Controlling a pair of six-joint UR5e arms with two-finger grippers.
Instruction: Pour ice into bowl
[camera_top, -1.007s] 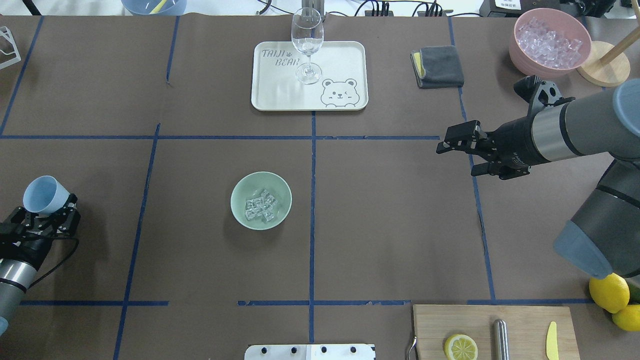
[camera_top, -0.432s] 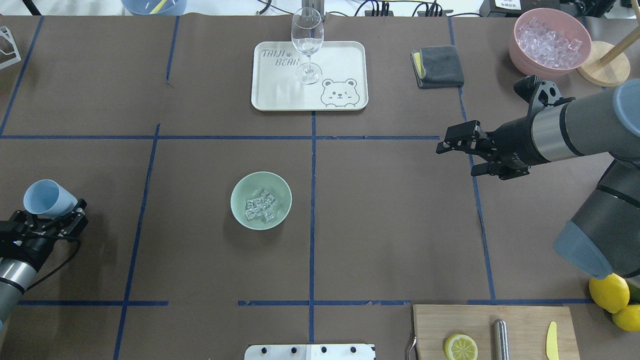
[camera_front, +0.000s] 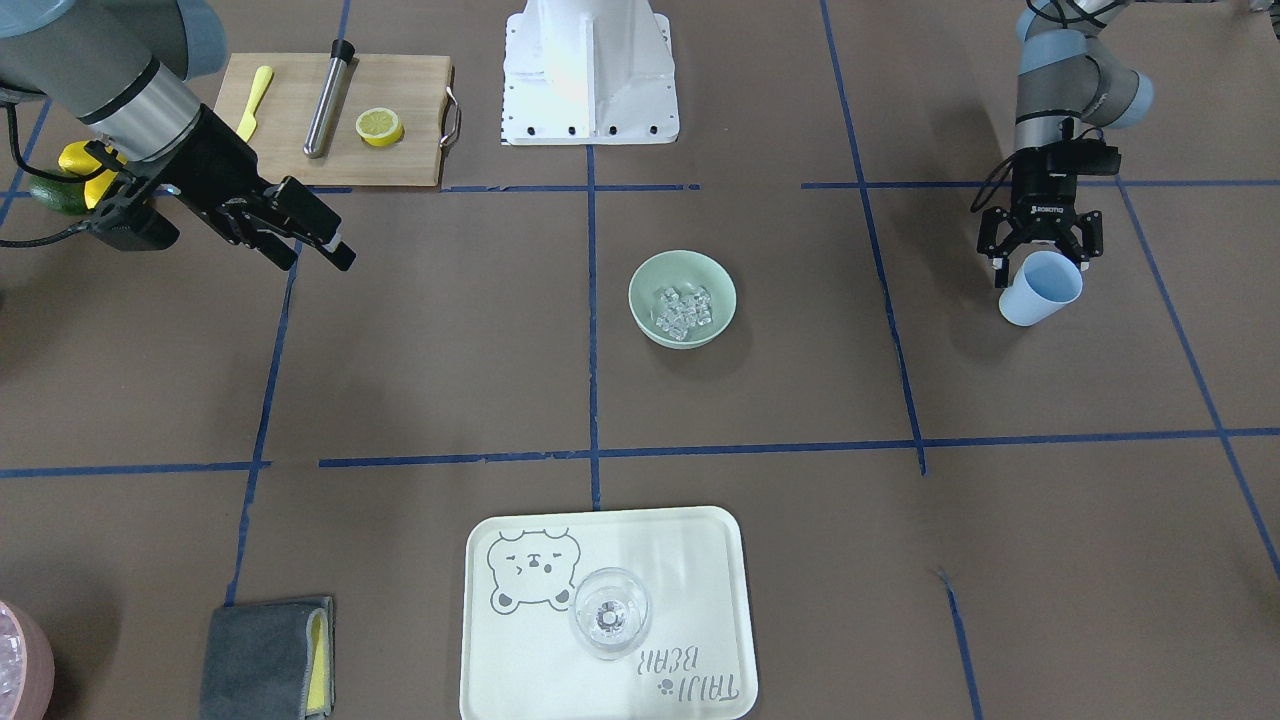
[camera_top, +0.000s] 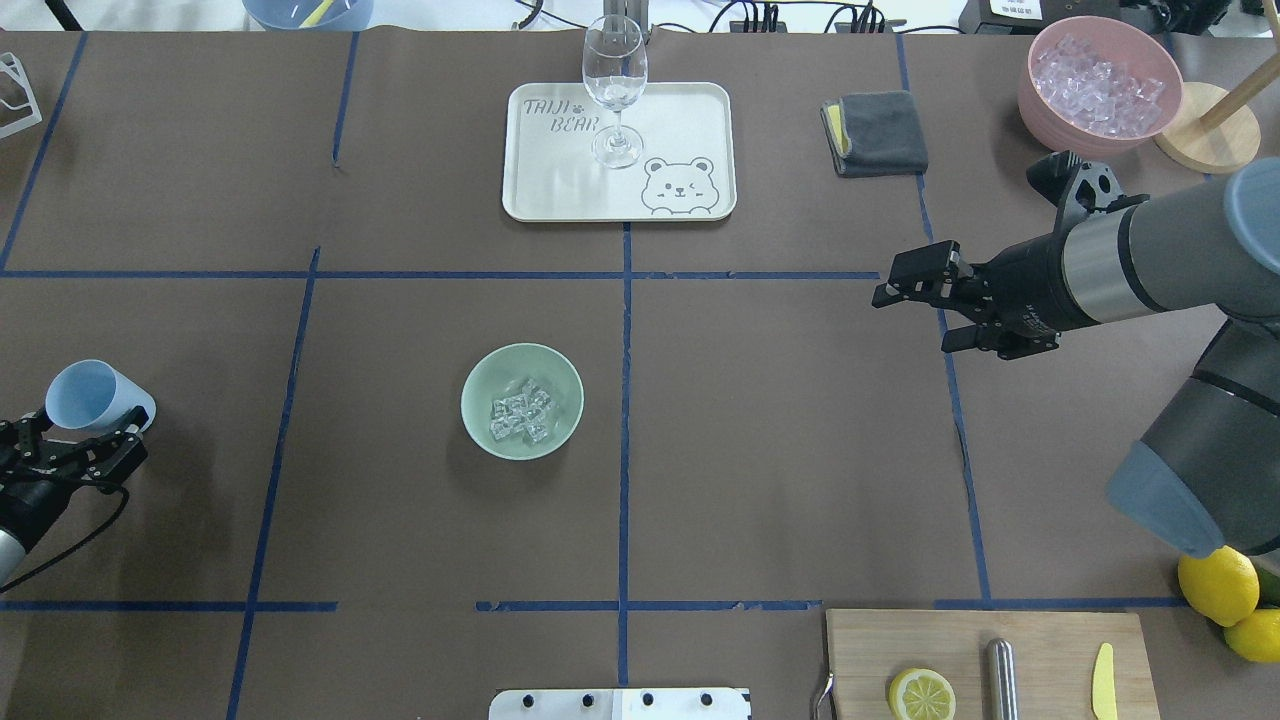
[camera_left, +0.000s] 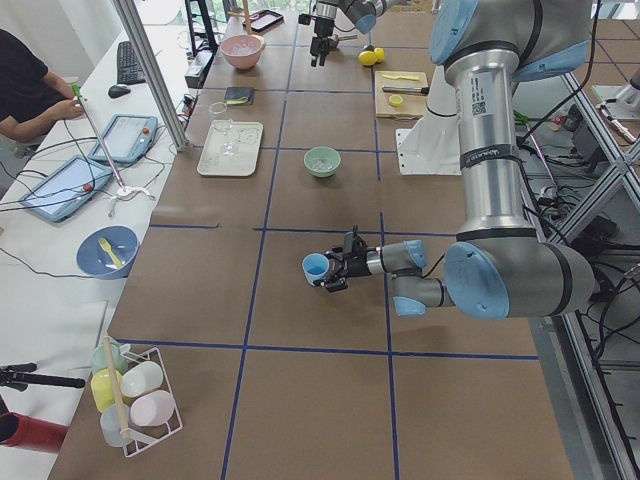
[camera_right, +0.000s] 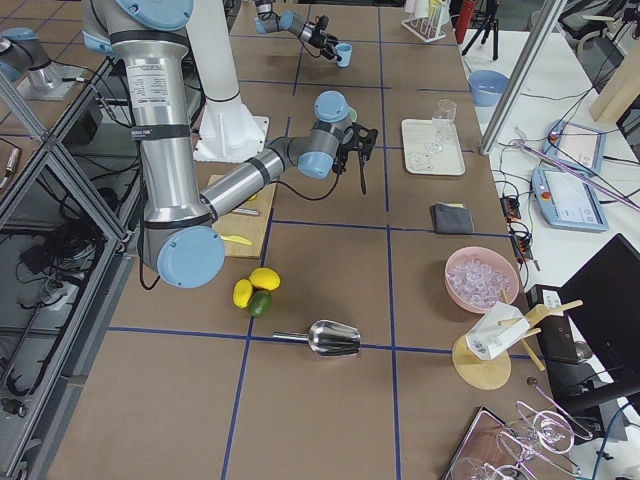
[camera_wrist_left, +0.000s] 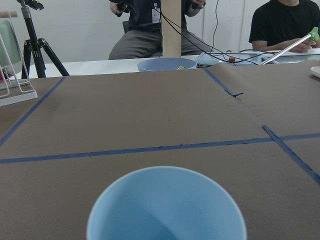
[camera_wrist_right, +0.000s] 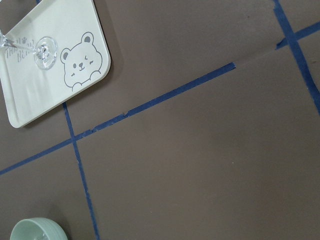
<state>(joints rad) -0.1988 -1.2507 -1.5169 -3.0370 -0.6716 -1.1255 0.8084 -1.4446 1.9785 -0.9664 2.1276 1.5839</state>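
The pale mint-green bowl (camera_top: 478, 385) sits near the table's middle with several clear ice cubes (camera_top: 520, 412) inside; both show in the front view too, the bowl (camera_front: 645, 280) and the ice (camera_front: 683, 310). A light blue cup (camera_top: 95, 397) stands upright and empty at the table's left side. My left gripper (camera_top: 78, 438) is open just in front of the cup, its fingers spread wider than the cup. The cup's rim fills the bottom of the left wrist view (camera_wrist_left: 165, 205). My right gripper (camera_top: 915, 320) is open and empty, hovering far right of the bowl.
A pink bowl (camera_top: 1035, 110) full of ice stands at the back right. A cream tray (camera_top: 680, 120) holds a wine glass (camera_top: 614, 90) at the back centre. A grey cloth (camera_top: 880, 132), a cutting board (camera_top: 1050, 640), lemons (camera_top: 1218, 585) and a metal scoop (camera_right: 335, 340) lie around.
The cup came down slightly and now stays put. My left gripper has drawn back from it toward the robot. The right arm has not moved.
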